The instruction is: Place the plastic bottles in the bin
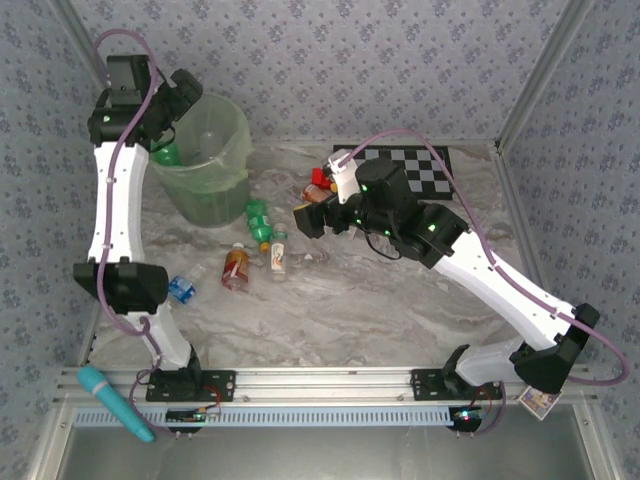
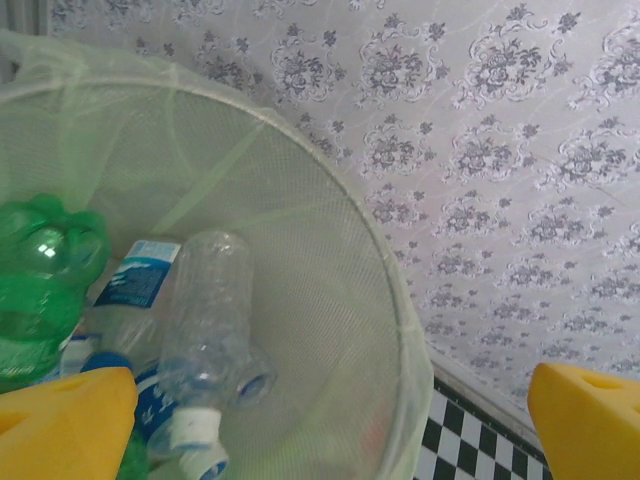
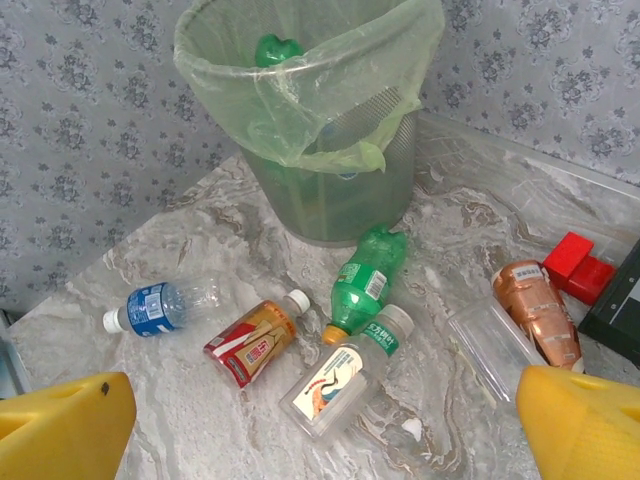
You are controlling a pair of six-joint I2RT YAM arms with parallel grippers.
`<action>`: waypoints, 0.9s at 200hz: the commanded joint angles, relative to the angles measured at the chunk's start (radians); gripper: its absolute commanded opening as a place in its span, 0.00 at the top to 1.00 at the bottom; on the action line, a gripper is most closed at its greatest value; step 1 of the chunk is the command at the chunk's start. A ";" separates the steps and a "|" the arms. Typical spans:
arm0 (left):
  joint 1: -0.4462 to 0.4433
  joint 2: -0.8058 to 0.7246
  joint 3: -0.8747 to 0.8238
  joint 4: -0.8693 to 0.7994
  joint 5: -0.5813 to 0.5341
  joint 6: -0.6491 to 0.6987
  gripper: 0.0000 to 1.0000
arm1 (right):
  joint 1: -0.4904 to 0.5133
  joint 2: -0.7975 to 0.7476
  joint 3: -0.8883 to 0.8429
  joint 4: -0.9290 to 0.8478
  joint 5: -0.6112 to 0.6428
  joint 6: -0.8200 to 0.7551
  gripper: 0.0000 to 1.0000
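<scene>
The bin point(image 1: 203, 192) is a pale-green lined bucket at the back left. My left gripper point(image 1: 186, 98) hangs open over its rim point(image 2: 345, 235), with nothing between the yellow fingers point(image 2: 65, 420). Inside lie a green bottle point(image 2: 42, 275), a clear bottle point(image 2: 207, 315) and a blue-labelled one point(image 2: 137, 280). My right gripper point(image 1: 305, 218) stands open above the table point(image 3: 230, 440). Ahead of it lie a blue-labelled bottle point(image 3: 160, 305), a red-gold bottle point(image 3: 255, 340), a green bottle point(image 3: 365, 280), a clear crane-labelled bottle point(image 3: 340, 385), a clear flat bottle point(image 3: 490, 345) and a copper-orange bottle point(image 3: 535, 310).
A black-and-white checkerboard point(image 1: 408, 170) lies flat at the back right. Red blocks point(image 3: 578, 265) sit beside the copper-orange bottle. A teal-handled tool point(image 1: 115, 400) rests off the table's near left corner. Patterned walls close in the back and both sides.
</scene>
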 commanded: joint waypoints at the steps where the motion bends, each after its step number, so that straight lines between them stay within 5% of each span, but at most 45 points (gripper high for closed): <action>1: 0.015 -0.105 -0.101 0.022 -0.015 0.031 0.00 | 0.008 -0.020 -0.011 0.029 -0.023 -0.002 0.00; 114: 0.193 -0.636 -0.866 0.080 -0.046 0.062 0.00 | 0.026 0.063 0.032 0.070 -0.092 -0.004 0.00; 180: 0.266 -0.687 -1.214 0.150 -0.033 0.015 0.00 | 0.036 0.081 0.049 0.058 -0.088 -0.004 0.00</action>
